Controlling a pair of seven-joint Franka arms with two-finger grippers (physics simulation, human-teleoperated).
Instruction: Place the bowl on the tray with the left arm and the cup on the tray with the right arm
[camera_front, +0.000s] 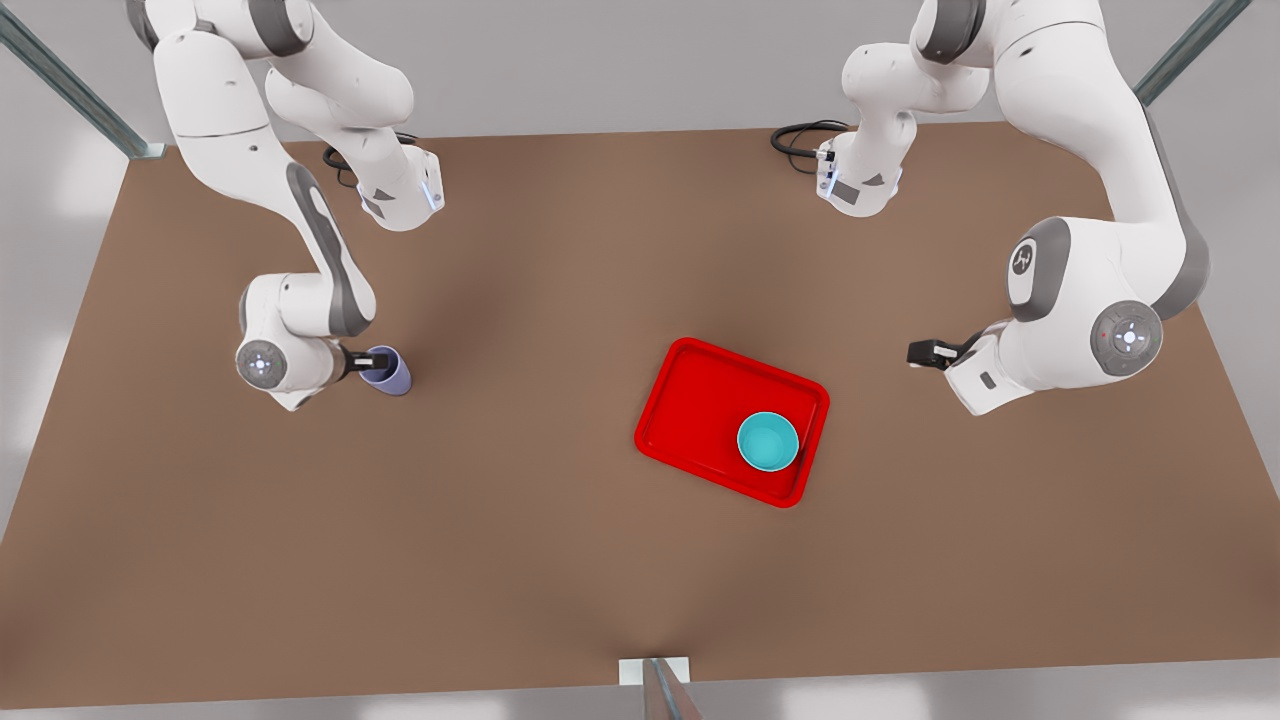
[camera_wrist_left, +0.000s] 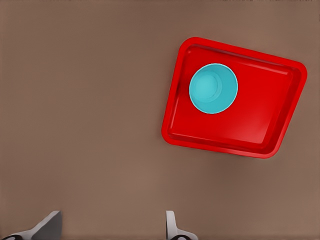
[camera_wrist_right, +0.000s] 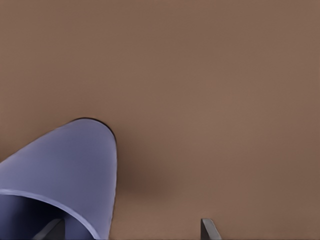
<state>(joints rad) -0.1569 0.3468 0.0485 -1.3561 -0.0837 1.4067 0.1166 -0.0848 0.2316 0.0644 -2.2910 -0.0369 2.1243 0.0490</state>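
A: Item one, at the front view's left?
B: Right gripper, low over the table, at the cup. In the right wrist view one finger sits inside the cup's mouth and the other finger stands outside, apart from the wall. Jaws spread, not yet pinching.

A: The cup itself?
B: Lavender, standing on the bare table, well apart from the tray.

A: Item two, middle?
B: Tray, red, rectangular, rounded corners, raised rim, flat on the table and turned at an angle to its edges.

A: Contents?
B: Bowl, teal, upright, resting inside the tray near the corner toward the front view's lower right. The left wrist view shows the bowl within the rim of the tray, close to one short end.

A: Item three, right?
B: Left gripper, raised beside the tray's right side, apart from the bowl. Its fingertips in the left wrist view stand wide of each other with only table between. Jaws spread, holding nothing.
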